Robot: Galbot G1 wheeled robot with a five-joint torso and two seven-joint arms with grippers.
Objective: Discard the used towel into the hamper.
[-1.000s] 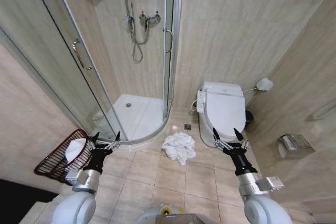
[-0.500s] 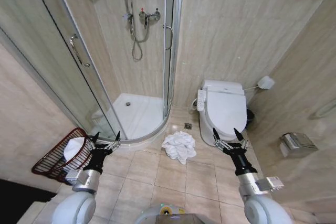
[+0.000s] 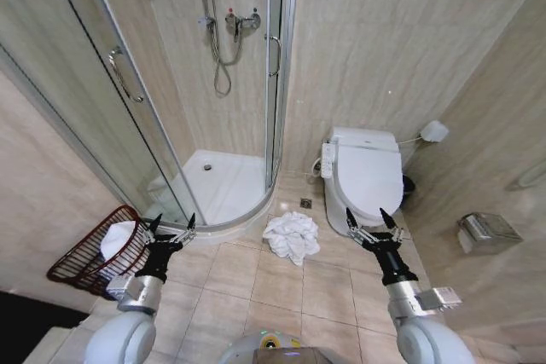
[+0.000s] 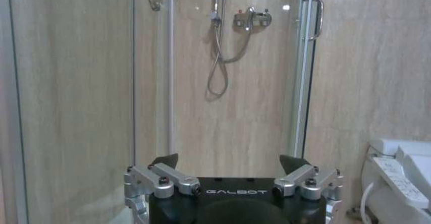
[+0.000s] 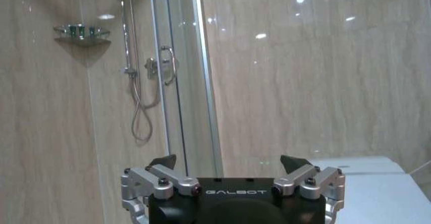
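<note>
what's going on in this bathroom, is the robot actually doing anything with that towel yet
Nothing is being handled yet. A crumpled white towel lies on the beige floor tiles between the shower's curved base and the white toilet. The left gripper and right gripper are both held out in front of the robot, open and empty, apart from the towel. The dark reddish-brown open-weave hamper sits by the left wall, tilted, with something white already inside.

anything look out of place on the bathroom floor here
Yes: a white towel lies crumpled on the tiles between the shower and the toilet, not in the hamper at the left wall, which already holds something white.
</note>
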